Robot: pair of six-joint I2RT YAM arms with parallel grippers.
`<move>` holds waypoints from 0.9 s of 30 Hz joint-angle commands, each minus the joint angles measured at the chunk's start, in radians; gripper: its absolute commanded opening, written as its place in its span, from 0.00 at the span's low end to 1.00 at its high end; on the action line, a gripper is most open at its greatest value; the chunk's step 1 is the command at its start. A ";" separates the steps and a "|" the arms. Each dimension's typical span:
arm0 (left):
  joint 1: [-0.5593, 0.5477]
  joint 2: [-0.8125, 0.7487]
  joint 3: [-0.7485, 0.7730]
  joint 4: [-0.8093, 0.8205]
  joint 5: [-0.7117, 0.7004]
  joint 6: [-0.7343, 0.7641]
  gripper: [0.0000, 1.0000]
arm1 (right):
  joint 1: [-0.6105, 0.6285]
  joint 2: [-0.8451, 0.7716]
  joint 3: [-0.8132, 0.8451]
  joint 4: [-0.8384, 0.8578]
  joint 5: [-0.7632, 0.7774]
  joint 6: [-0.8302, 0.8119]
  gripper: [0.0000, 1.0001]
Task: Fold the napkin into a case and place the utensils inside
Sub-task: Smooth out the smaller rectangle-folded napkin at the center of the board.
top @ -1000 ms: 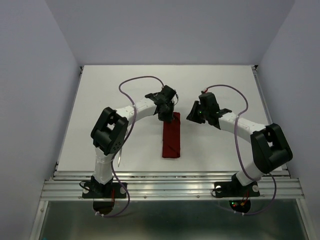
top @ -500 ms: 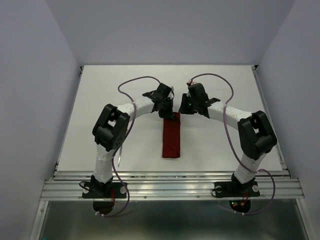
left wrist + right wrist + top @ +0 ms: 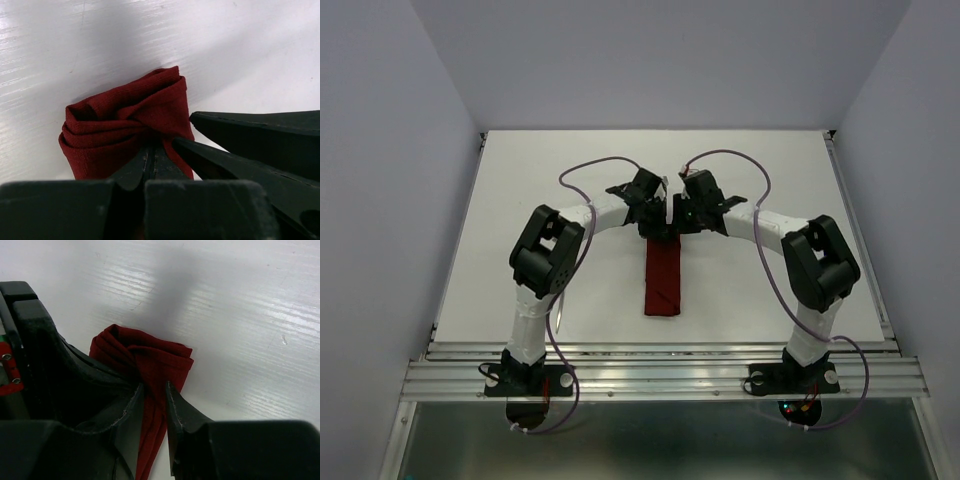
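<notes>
The napkin (image 3: 663,285) is a dark red cloth folded into a narrow strip, the case, lying lengthwise at the table's middle. My left gripper (image 3: 654,224) sits at its far end, shut on a bunched top layer (image 3: 125,120), with the fingertips (image 3: 151,146) pinched together. My right gripper (image 3: 677,222) has come in from the right at the same end. It (image 3: 154,386) is open, with its fingers either side of a fold of the cloth (image 3: 150,360). One slim silver utensil (image 3: 559,312) shows beside the left arm's lower link; the rest are hidden.
The right gripper's black fingers (image 3: 240,132) crowd close beside the left one over the strip's end. The white table (image 3: 770,170) runs to walls at the back and both sides. A metal rail (image 3: 660,375) lines the near edge.
The right arm has swung left from off to the strip's right and now meets the left gripper at the far end. The left gripper has kept its pinch and barely moved.
</notes>
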 commanded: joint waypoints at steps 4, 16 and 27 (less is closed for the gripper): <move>0.011 0.001 0.007 0.026 0.026 -0.002 0.00 | 0.020 0.030 0.060 -0.015 0.033 -0.035 0.29; 0.018 0.010 0.005 0.040 0.036 -0.002 0.00 | 0.020 0.036 0.063 -0.012 0.065 -0.023 0.12; 0.018 0.040 0.020 0.075 0.060 -0.014 0.00 | 0.020 -0.039 -0.002 0.041 0.061 0.045 0.01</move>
